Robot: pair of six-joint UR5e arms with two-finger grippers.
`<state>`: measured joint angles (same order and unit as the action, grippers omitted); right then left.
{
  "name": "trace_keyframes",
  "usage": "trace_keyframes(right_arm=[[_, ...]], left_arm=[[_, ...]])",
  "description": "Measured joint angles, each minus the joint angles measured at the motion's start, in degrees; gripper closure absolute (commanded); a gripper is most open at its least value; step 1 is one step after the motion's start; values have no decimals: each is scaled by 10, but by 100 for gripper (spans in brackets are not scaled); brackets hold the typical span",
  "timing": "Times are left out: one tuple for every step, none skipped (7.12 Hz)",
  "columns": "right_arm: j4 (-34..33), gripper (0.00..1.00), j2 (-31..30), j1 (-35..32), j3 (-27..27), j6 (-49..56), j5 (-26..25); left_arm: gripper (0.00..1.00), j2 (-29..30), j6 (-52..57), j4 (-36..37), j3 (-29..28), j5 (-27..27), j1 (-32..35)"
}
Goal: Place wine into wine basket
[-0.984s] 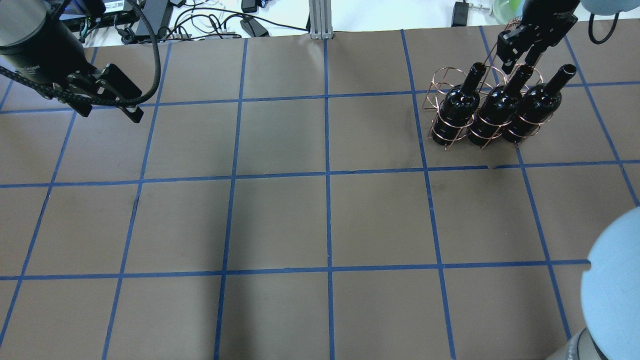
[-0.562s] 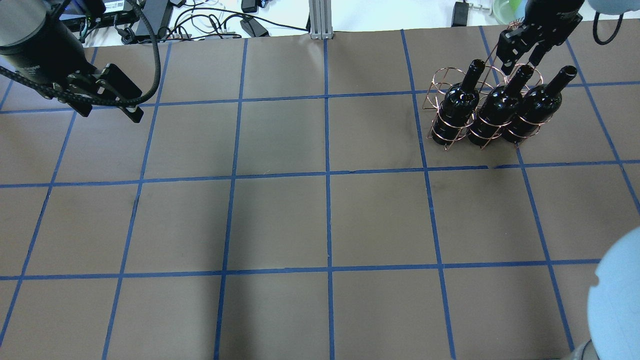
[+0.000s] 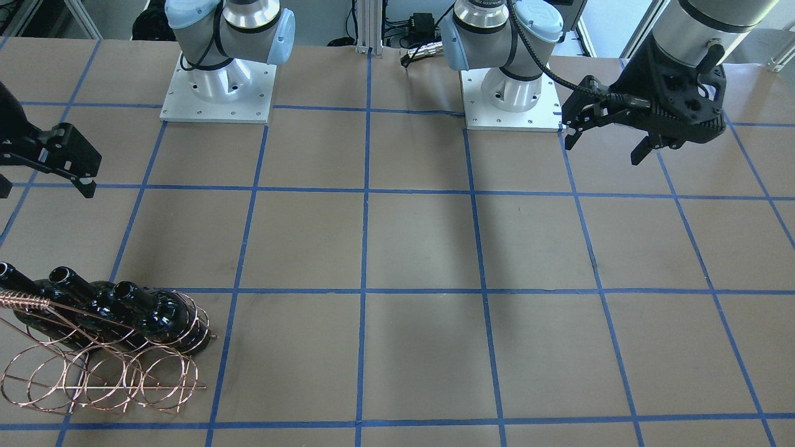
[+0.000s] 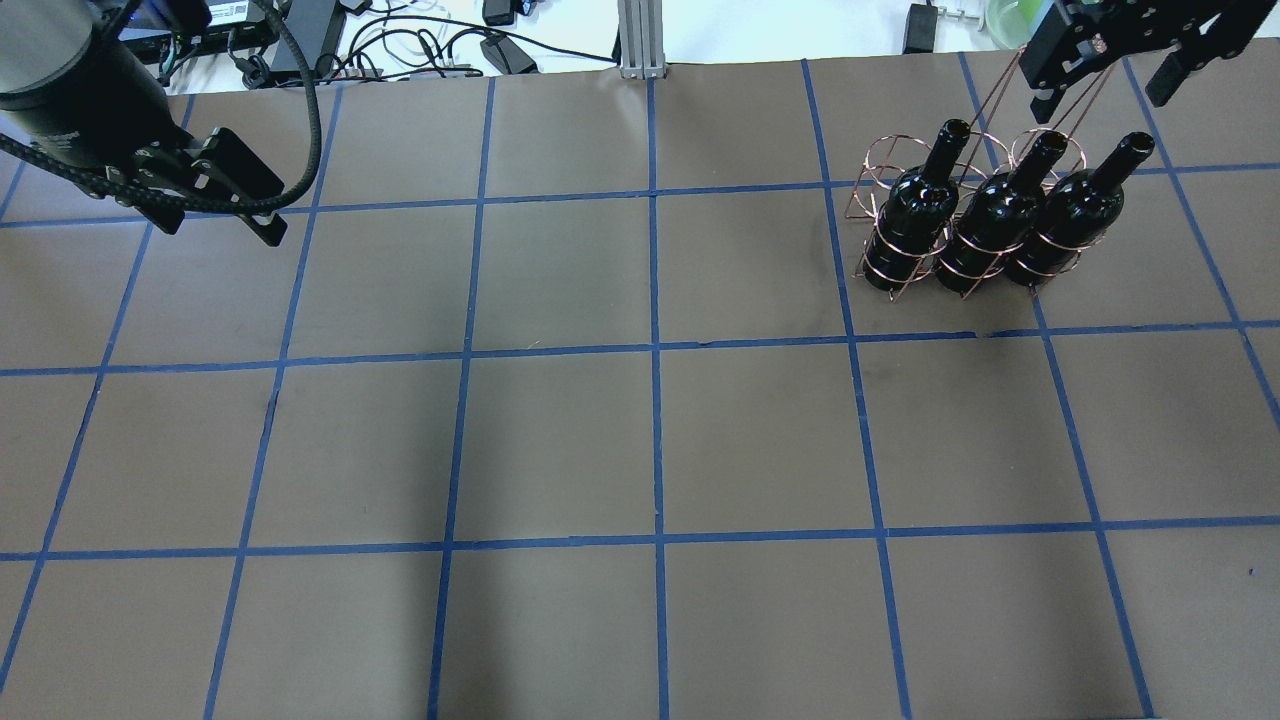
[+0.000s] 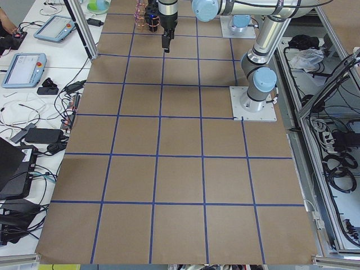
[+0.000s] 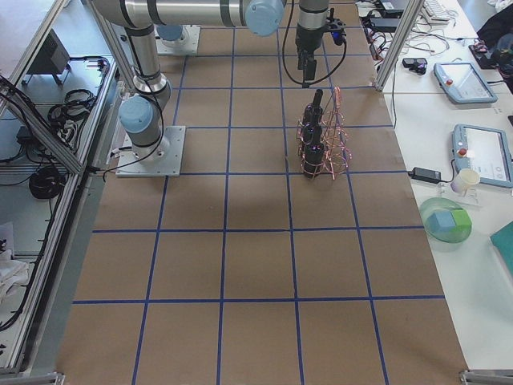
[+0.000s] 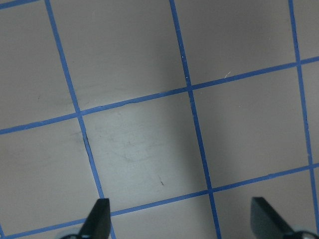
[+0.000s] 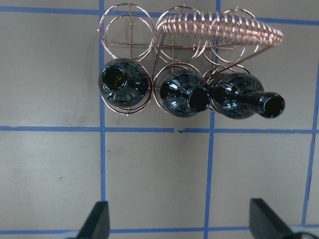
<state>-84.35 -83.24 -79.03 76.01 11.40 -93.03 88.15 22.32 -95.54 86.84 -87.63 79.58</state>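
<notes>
Three dark glossy wine bottles stand upright in the copper wire basket, in its row nearer the robot. The right wrist view looks down on their mouths and on the coiled handle. My right gripper is open and empty, raised above and beyond the bottles, touching none. Its fingertips stand wide apart. My left gripper is open and empty over the far left of the table. It also shows in the front view.
The basket's far row of loops holds nothing. Cables and power bricks lie past the table's far edge, beside an aluminium post. The brown table surface carries a blue tape grid.
My right gripper has lifted off the basket's handle and moved up and away toward the far right. The right arm's elbow has left the overhead view. The left arm has not moved.
</notes>
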Motion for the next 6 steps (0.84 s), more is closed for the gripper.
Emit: trace_keyframes(right_arm=[[25, 0, -20, -6, 0, -39, 0], [39, 0, -34, -21, 0, -75, 5], [43, 0, -41, -46, 1, -115, 12], [42, 0, -42, -75, 1, -145, 17], [39, 0, -41, -98, 1, -162, 20], [38, 0, -41, -117, 5, -170, 21]], left_arm=[[0, 0, 0, 0, 0, 0, 0], [0, 0, 0, 0, 0, 0, 0], [0, 0, 0, 0, 0, 0, 0], [0, 0, 0, 0, 0, 0, 0], [0, 0, 0, 0, 0, 1, 0], [0, 0, 0, 0, 0, 1, 0]])
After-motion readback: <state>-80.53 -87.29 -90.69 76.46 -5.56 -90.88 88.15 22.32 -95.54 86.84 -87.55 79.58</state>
